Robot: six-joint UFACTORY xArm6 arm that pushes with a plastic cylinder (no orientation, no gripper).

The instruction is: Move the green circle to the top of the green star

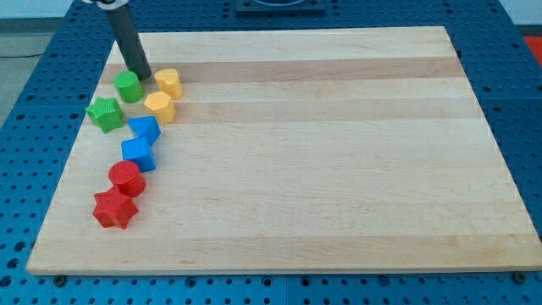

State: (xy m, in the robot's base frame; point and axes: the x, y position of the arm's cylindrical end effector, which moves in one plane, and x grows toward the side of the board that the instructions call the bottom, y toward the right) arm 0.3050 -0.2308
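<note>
The green circle point(129, 86) sits near the board's top left corner. The green star point(105, 113) lies just below and to the left of it, almost touching. My tip point(141, 74) is at the end of the dark rod, right at the circle's upper right edge, between it and the yellow heart point(168, 81).
A yellow hexagon point(159, 107) lies right of the green circle and below the heart. Below it, a blue triangle point(144, 129), a blue cube point(137, 154), a red circle point(126, 179) and a red star point(113, 209) run down in a line. The board's left edge point(71, 144) is close to the star.
</note>
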